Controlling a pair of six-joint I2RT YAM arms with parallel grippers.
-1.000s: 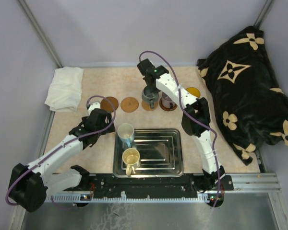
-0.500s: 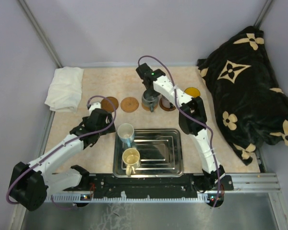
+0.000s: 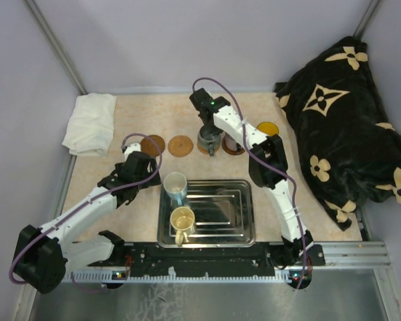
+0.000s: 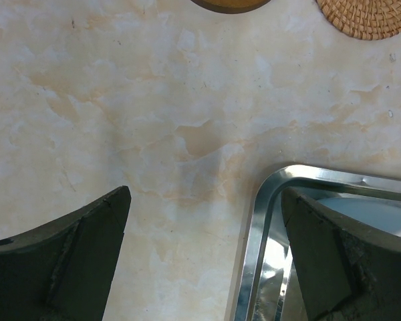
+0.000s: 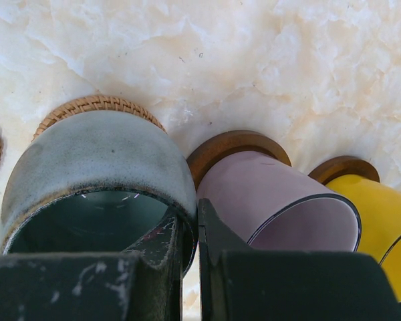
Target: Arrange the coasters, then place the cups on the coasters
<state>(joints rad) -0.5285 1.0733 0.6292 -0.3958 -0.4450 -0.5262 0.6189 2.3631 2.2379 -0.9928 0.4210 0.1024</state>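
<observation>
R claw [image 5: 187, 224] clamped shut on rim of grey-blue mug [image 5: 93, 160]: one finger inside the cup, other outside on the wall facing the purple-grey mug [image 5: 267, 200], barely any gap btw them. Grey-blue mug is over a woven tan coaster [image 5: 97, 103], mid-width of table [image 3: 140, 114] toward its far edge; can't tell if base is down or just off it. Purple-grey mug just beside it on a dark brown coaster [image 5: 230, 142], the two mugs nearly touching. Orange-yellow mug [image 5: 381, 217] next along toward table's right edge, on its own brown coaster [image 5: 339, 166]

L claw [image 4: 206, 200] spread wide, holds nothing, touches nothing; hangs over bare table just outside far-left corner of steel tray [image 4: 252, 234]

Two coasters w/ nothing on them, toward table's left edge in same row: second woven coaster [image 3: 180, 144], then dark coaster [image 3: 152, 144]. White/blue mug [image 3: 175, 184] upright in tray's far-left corner, cream-yellow mug [image 3: 182, 219] upright along tray's left side nearer its near edge
</observation>
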